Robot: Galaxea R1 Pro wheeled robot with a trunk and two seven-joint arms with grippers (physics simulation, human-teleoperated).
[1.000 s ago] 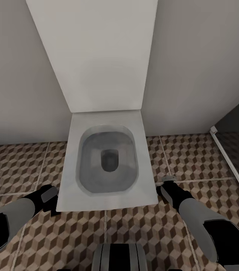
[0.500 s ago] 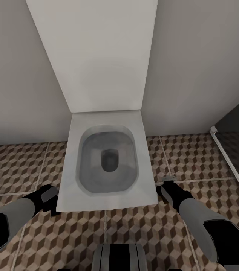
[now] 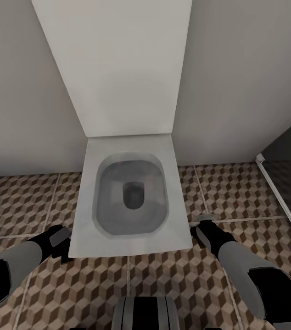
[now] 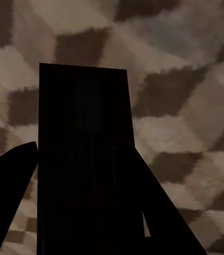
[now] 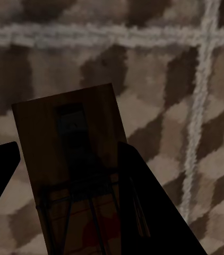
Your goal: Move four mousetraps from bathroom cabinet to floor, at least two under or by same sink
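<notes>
Head view: square white toilet [image 3: 129,197] centre frame on brown cube-patterned floor tiles [image 3: 237,192]; left gripper [image 4: 85,212] and right gripper [image 5: 75,207] jaws each clamped on flat dark brown mousetrap slabs [image 4: 85,159] [image 5: 72,149].

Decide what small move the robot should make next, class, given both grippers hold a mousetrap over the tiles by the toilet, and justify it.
Probably turn the base away to look for the sink. The toilet fills the head view, and each gripper, left and right, grips a mousetrap above the bathroom floor.
</notes>
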